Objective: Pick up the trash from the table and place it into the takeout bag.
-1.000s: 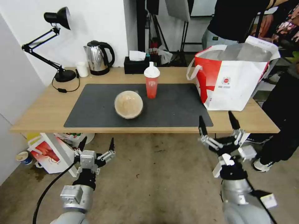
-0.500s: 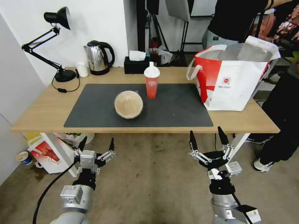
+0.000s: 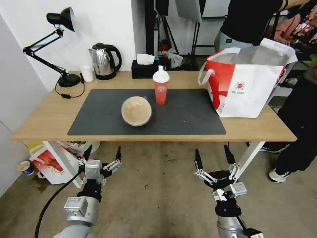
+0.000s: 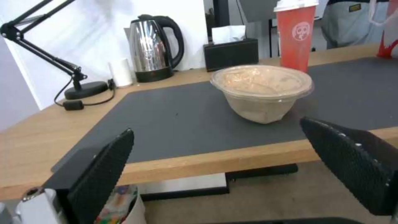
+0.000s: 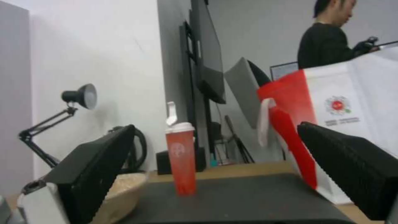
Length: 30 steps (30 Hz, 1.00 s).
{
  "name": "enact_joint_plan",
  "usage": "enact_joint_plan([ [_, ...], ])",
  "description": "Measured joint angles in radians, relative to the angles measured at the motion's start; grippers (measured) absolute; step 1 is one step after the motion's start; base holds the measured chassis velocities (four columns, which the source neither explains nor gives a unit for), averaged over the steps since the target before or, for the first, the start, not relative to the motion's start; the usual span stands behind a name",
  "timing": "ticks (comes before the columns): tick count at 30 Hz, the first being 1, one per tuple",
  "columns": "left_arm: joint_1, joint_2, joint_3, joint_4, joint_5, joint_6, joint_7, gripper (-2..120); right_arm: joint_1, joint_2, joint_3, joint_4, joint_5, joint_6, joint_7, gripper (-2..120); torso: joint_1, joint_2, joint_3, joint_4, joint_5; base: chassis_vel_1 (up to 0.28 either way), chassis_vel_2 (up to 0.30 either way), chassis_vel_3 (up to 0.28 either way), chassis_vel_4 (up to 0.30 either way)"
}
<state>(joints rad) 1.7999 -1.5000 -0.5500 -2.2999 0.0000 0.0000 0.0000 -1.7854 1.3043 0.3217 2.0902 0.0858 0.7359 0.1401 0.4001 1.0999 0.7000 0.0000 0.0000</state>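
Note:
Two pieces of trash stand on the dark mat of the table (image 3: pixel 46 119): a round tan-filled bowl (image 3: pixel 136 111) (image 4: pixel 261 91) (image 5: pixel 124 189) with a clear dome, and behind it a red cup (image 3: pixel 160 86) (image 4: pixel 296 31) (image 5: pixel 180 161) with a white spouted lid. The takeout bag (image 3: pixel 247 86) (image 5: pixel 344 124), white and red with silvery lining, stands open at the table's right end. My left gripper (image 3: pixel 102 154) (image 4: pixel 232 165) hangs open below the table's front edge, left of centre. My right gripper (image 3: pixel 213 157) (image 5: pixel 232 177) is open too, below the front edge to the right.
At the back of the table stand a black desk lamp (image 3: pixel 61 46), a small white cup (image 3: pixel 87 73), a steel kettle (image 3: pixel 104 61) and a black tissue box (image 3: pixel 144 67). A red-and-white carton (image 3: pixel 49 162) lies on the floor under the left end. People stand behind and right of the bag.
My right gripper has dropped from beside the table's front right edge, moving down and left toward me, still open. The left arm has not moved.

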Motion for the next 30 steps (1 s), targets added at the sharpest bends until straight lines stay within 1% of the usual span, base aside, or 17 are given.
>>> enact_joint_plan([
  [4,0.000,0.000,0.000,0.000,0.000,0.000,0.000,100,-0.011,0.007,-0.003,-0.002,-0.027,0.005,0.019,100,0.000,0.000,0.000,0.0000,-0.0001,0.000,0.000,0.000,0.000],
  [30,0.000,0.000,0.000,0.000,0.000,0.000,0.000,100,0.002,0.012,0.005,-0.006,-0.036,-0.004,0.024,100,0.000,0.000,0.000,0.0000,0.0000,0.000,0.000,0.000,0.000],
])
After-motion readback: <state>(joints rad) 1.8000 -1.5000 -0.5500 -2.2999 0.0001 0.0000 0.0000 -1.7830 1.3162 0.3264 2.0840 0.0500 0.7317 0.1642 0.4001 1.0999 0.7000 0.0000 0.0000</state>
